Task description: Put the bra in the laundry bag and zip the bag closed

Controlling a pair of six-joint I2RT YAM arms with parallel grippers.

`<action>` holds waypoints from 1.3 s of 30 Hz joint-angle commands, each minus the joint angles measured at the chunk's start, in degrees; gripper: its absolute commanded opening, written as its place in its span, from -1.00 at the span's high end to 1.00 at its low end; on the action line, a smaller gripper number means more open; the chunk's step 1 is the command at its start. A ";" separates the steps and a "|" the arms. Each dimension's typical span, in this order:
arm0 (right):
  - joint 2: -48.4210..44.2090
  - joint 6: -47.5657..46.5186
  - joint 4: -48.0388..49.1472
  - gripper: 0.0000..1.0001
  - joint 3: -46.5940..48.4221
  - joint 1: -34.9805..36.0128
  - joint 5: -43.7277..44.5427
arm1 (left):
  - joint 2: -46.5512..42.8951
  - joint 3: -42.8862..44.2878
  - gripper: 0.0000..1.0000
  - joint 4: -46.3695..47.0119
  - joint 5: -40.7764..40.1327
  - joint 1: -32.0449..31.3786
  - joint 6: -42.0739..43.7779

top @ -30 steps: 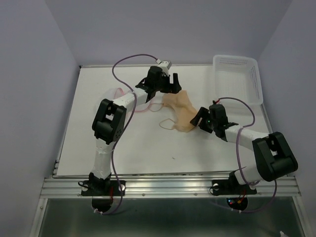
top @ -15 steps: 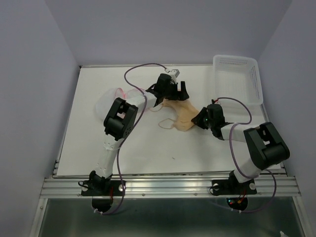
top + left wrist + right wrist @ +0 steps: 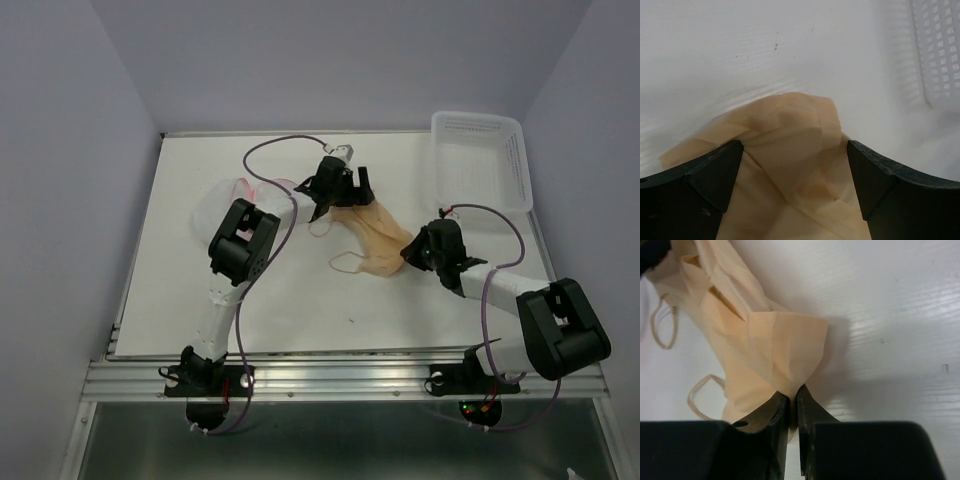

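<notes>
The peach-beige bra (image 3: 377, 236) lies stretched out mid-table between my two grippers, its thin looped straps (image 3: 660, 325) trailing to one side. My right gripper (image 3: 412, 251) is shut on the bra's near-right end, fabric pinched between its jaws (image 3: 792, 399). Over the bra's far end my left gripper (image 3: 342, 192) stands open, and the wrist view shows bra fabric (image 3: 790, 145) lying between the wide-apart fingers (image 3: 715, 170). The white mesh laundry bag (image 3: 225, 200) with pink-red trim lies at the left, partly hidden behind the left arm.
A rigid white perforated plastic basket (image 3: 480, 160) stands at the back right corner. Purple cables loop above both arms. The enclosure walls rise close on both sides of the white table (image 3: 290, 310).
My right gripper has closed on the bra's end and drawn it slightly toward the near right, stretching the fabric. My left gripper moved down over the bra's far end, staying open.
</notes>
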 commanded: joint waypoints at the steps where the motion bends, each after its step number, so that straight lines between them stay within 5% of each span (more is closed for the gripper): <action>1: -1.09 -3.28 -11.00 0.72 3.05 -0.83 3.32 | -7.64 -3.94 -0.98 -1.71 -6.48 0.03 -1.25; 11: 3.12 -18.04 -37.01 0.67 21.33 -3.30 2.71 | -24.53 -17.46 -0.98 -1.54 -1.65 -1.37 1.56; 16: 5.76 -24.20 -40.99 0.67 26.79 -6.63 2.44 | -28.23 -20.74 -0.98 -1.80 -0.78 -1.29 4.37; 24: 10.86 -31.32 -42.22 0.74 34.17 -7.16 3.58 | -23.49 -14.94 -0.98 -4.61 3.80 -1.29 9.11; 28: 11.91 -31.77 -42.84 0.74 35.32 -7.16 1.39 | -18.57 -8.96 -0.98 -9.60 8.19 -1.37 19.39; 31: 12.70 -31.94 -42.92 0.74 35.06 -7.16 1.13 | -15.58 -0.19 -0.98 -14.80 7.67 -1.64 21.43; 39: 14.72 -36.94 -37.84 0.78 35.23 -7.16 -6.95 | -13.99 1.23 -0.98 -18.23 -2.25 -4.27 20.28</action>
